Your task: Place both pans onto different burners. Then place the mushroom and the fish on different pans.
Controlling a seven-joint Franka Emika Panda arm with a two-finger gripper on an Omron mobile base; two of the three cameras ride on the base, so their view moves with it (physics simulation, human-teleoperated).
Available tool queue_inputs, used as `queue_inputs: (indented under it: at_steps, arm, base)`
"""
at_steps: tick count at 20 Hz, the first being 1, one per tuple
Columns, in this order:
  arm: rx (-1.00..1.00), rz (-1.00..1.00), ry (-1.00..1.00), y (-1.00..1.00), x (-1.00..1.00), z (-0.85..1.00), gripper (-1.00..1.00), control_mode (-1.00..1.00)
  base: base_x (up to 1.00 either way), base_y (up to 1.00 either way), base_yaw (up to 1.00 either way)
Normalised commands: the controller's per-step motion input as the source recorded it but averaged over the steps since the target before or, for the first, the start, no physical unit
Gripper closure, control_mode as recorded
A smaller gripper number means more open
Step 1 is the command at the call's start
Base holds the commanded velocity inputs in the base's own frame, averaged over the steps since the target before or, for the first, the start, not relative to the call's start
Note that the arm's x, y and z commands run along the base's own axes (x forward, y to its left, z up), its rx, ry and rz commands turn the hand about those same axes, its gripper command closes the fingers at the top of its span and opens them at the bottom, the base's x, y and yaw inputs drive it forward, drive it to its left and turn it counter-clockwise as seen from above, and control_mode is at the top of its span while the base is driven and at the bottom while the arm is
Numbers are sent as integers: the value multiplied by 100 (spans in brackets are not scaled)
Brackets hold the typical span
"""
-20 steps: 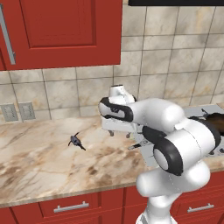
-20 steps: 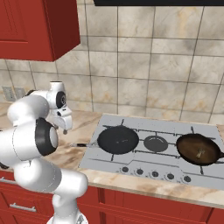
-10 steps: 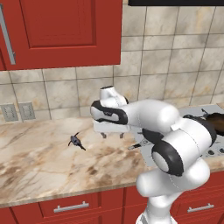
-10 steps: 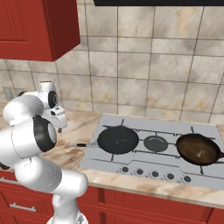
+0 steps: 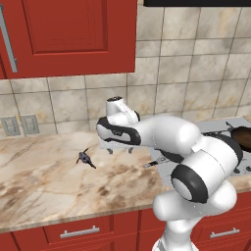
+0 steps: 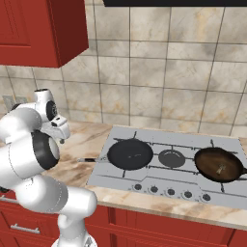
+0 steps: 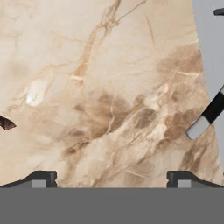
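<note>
The wide black pan (image 6: 130, 153) sits on the left burner of the cooktop (image 6: 144, 181), its grey handle (image 7: 208, 116) reaching out over the counter. On the right burner stands the deeper brown pan (image 6: 218, 163), with a small lump (image 6: 221, 168) in it that looks like the mushroom. The middle burner (image 6: 172, 157) is bare. The grey-blue fish (image 5: 86, 158) lies on the marble counter, and its tip (image 7: 6, 123) shows at the hand view's left edge. My gripper (image 5: 119, 150) hangs open over the counter between fish and cooktop, with nothing between its fingertips (image 7: 111, 179).
Red wall cabinets (image 5: 68, 34) hang above the counter, and a tiled wall with outlets (image 5: 19, 125) runs behind it. Marble counter (image 5: 44, 186) stretches left of the cooktop. A row of knobs (image 6: 169, 191) lines the cooktop's front edge.
The arm has swung left, away from the cooktop and toward the fish, carrying the hand out over the marble counter. The gripper has stayed open. Pans and fish have not moved.
</note>
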Motion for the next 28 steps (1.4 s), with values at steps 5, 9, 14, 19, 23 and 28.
queue_inputs:
  at_steps: [5, 9, 14, 19, 23, 28]
  arm:
    - [14, 11, -15, 4, 0, 0, -100, -100]
    - [9, 11, -9, 12, 0, 0, -100, -100]
    - [7, 13, -2, 26, 3, 0, -100, -100]
    - [8, 14, 0, 19, 16, 0, -100, -100]
    - [2, 11, 0, 22, 11, 0, -100, -100]
    - [0, 7, 0, 33, 3, 0, -100, -100]
  base:
    - [0, 0, 0]
    - [0, 0, 0]
    - [0, 0, 0]
    - [0, 0, 0]
    - [0, 0, 0]
    - [0, 0, 0]
